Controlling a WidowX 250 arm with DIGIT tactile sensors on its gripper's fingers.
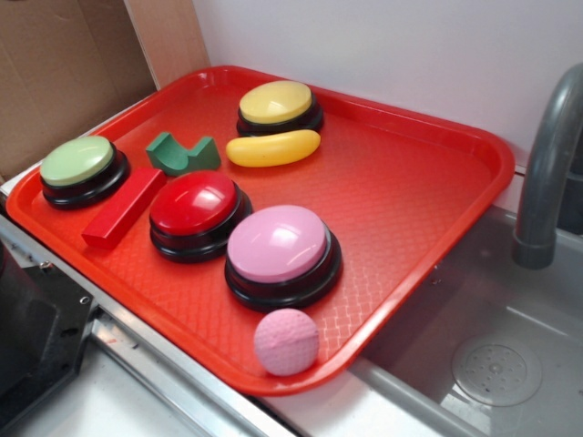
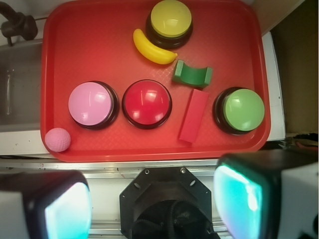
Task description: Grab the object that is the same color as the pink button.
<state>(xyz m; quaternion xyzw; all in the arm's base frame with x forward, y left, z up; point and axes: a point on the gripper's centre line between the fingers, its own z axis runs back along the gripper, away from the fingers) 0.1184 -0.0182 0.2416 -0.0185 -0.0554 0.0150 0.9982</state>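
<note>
The hand (image 2: 152,211) is hovering with fingers wide apart, holding nothing, off the tray's (image 2: 99,50) near edge. The ball (image 2: 58,139) is sitting in the tray's near corner, just beside the pink button (image 2: 91,104), with the red button (image 2: 146,102) beyond.

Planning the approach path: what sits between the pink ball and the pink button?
Nothing; the pink ball and pink button are separated only by bare red tray, clearest in the wrist view.
</note>
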